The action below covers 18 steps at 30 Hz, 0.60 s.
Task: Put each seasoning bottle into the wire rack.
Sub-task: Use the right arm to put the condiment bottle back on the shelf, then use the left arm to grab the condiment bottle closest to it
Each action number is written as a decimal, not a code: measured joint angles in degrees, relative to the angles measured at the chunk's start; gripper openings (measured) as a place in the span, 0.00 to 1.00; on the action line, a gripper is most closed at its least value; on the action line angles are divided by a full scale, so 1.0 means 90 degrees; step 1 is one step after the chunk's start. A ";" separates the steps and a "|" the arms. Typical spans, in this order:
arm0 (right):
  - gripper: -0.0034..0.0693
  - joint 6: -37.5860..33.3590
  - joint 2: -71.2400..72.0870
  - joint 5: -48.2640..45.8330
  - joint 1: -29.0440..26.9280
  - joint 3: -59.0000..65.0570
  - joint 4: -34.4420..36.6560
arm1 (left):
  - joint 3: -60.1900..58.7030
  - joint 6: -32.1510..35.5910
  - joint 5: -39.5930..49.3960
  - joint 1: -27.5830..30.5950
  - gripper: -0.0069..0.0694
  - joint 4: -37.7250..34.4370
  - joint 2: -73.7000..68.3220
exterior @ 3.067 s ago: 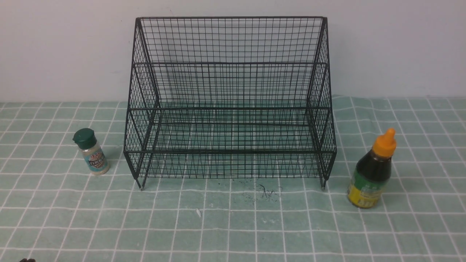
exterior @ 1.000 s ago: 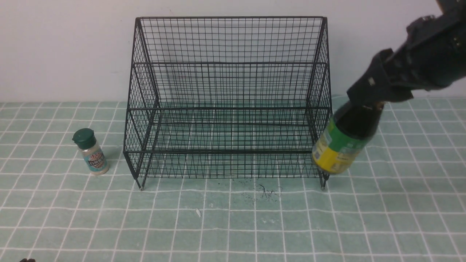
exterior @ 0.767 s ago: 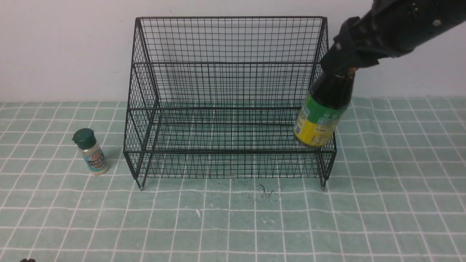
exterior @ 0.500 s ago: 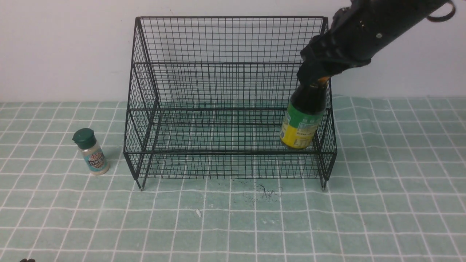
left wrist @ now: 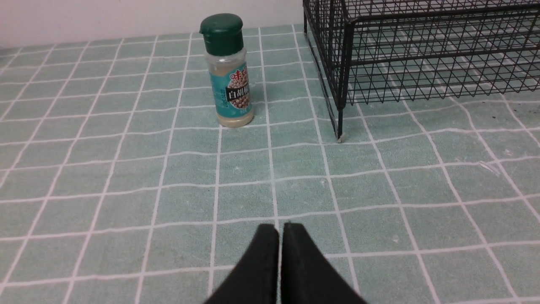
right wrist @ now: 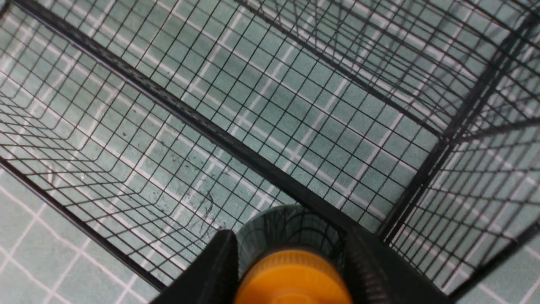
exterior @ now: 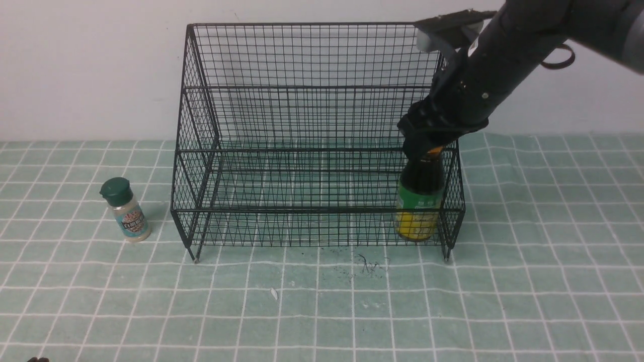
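Two seasoning bottles, one wire rack and two robot arms share a counter [exterior: 322,311] covered in a pale green cloth with white grid lines. At the far left, the left jaws are clenched together with nothing between them, their black fingers [left wrist: 261,270] low over bare cloth and well apart from both bottles. Further along stands the small clear shaker [exterior: 126,208], upright on the cloth, with a dark green cap and a teal label, just beside the rack's left side and outside it. The wire rack [exterior: 312,115] fills the middle: black mesh, stepped tiers and a tall gridded back against a white wall. At its right end, inside the lowest front tier, the taller dark bottle [exterior: 420,206] stands upright behind the front mesh, its green and yellow label showing through. The right jaws reach down from above and grasp its orange cap [right wrist: 293,278], one finger [right wrist: 211,274] on each side; whether its base rests on the rack floor cannot be told
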State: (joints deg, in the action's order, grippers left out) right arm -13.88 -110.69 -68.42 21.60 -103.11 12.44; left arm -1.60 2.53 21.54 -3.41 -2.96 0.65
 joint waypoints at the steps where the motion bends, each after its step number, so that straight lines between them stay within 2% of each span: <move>1: 0.46 0.0008 0.0000 0.0000 0.0012 0.0000 -0.0015 | 0.0000 0.0000 0.0000 0.0000 0.08 0.0000 0.0000; 3: 0.51 0.0096 0.0000 0.0000 0.0105 0.0000 -0.0151 | 0.0000 0.0000 0.0000 0.0000 0.08 0.0000 0.0000; 6: 0.67 0.0352 0.0007 -0.0114 0.0258 -0.0007 -0.0479 | 0.0000 0.0000 0.0000 0.0000 0.08 0.0000 0.0000; 7: 0.68 0.0367 0.0007 -0.0114 0.0259 -0.0007 -0.0499 | 0.0000 0.0000 0.0000 0.0000 0.08 0.0000 0.0000; 10: 0.80 0.0630 0.0215 -0.0300 0.0279 -0.0007 -0.0817 | 0.0000 0.0000 0.0000 0.0000 0.08 0.0000 0.0000; 13: 0.80 0.0819 0.0527 -0.0327 0.0279 -0.0007 -0.0943 | 0.0000 0.0000 0.0000 0.0000 0.08 0.0000 0.0000; 16: 0.68 0.1139 0.1475 -0.0341 0.0279 -0.0007 -0.1115 | 0.0000 0.0000 0.0000 0.0000 0.08 0.0000 0.0000; 18: 0.56 0.1435 0.2171 -0.0350 0.0279 0.0009 -0.1227 | 0.0000 0.0000 0.0000 0.0000 0.08 0.0000 0.0000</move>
State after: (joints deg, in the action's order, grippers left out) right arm -0.97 -91.15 -71.57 24.11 -103.04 1.40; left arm -1.60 2.53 21.54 -3.41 -2.96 0.65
